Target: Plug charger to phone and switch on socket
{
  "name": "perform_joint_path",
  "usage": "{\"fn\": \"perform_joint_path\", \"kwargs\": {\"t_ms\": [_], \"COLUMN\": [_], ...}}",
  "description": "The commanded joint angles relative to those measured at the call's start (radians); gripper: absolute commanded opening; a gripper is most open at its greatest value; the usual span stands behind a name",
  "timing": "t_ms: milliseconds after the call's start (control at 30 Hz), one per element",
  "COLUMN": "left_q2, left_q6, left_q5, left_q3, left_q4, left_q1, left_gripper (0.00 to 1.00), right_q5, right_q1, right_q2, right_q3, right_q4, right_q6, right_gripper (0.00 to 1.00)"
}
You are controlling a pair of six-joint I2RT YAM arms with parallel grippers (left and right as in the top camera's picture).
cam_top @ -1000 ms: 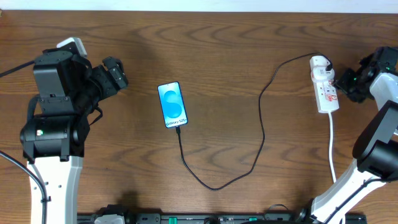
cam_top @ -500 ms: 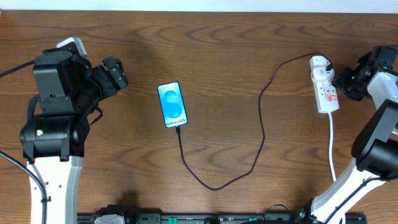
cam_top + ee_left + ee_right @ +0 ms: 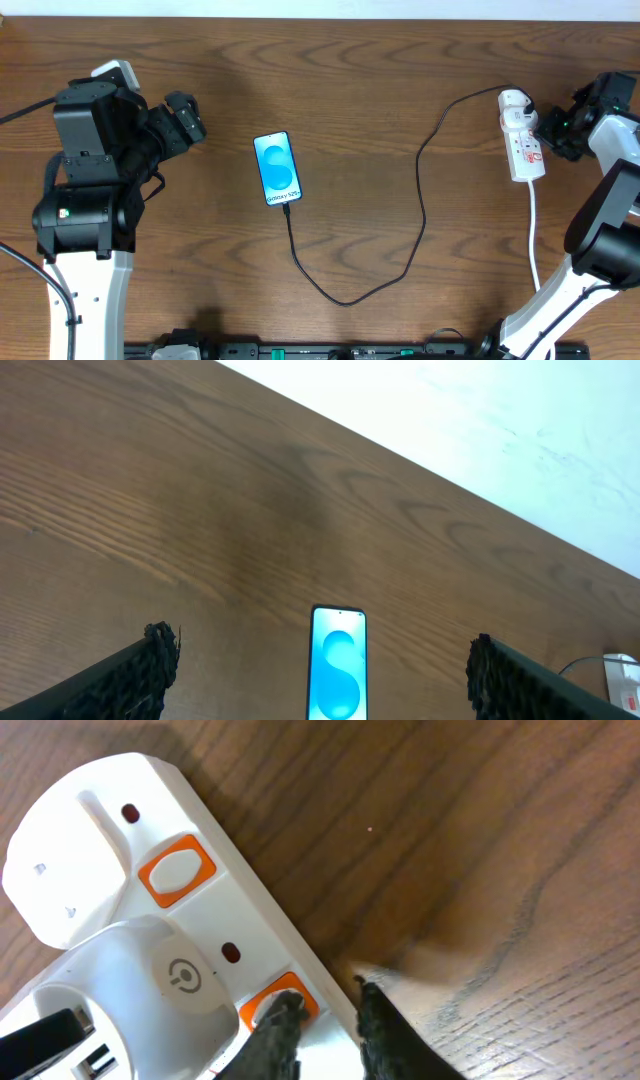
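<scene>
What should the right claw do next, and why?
Probably press the right claw down on the orange switch of the socket. One fingertip sits at that switch, and the charger already reaches the phone.

The phone (image 3: 277, 168) lies on the worktop (image 3: 380, 80), left of centre. The charger (image 3: 420, 215) runs from the phone's near end, loops toward the front, then climbs right to the far end of the socket (image 3: 522, 148) at the right side. The left end effector (image 3: 185, 120) sits left of the phone, well apart. The right end effector (image 3: 555, 125) is at the socket's right edge, 1 fingertip (image 3: 283, 1016) touching a switch.
</scene>
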Motion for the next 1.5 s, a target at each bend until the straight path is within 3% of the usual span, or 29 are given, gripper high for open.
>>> {"fn": "perform_joint_path", "kwargs": {"t_ms": [0, 267, 767, 1467], "left_q2": [0.002, 0.002, 0.002, 0.002], "left_q6": [0.003, 0.003, 0.003, 0.003], "left_q5": [-0.021, -0.021, -0.021, -0.021], "left_q3": [-0.002, -0.002, -0.002, -0.002], "left_q4": [-0.002, -0.002, -0.002, -0.002], "left_q1": [0.005, 0.005, 0.005, 0.005], "left_gripper": [0.93, 0.93, 0.94, 0.93], "right_q5": [-0.008, -0.042, -0.294, -0.544], "right_q1": [0.034, 0.035, -0.1, -0.158], "right_q2": [0.023, 0.023, 0.023, 0.095], "right_q3": [-0.006, -0.006, -0.005, -0.013], "right_q4": [-0.003, 0.033, 0.047, 0.098], "right_q6": [-0.008, -0.007, -0.006, -0.045], "right_gripper": [0.12, 0.01, 0.01, 0.01]}}
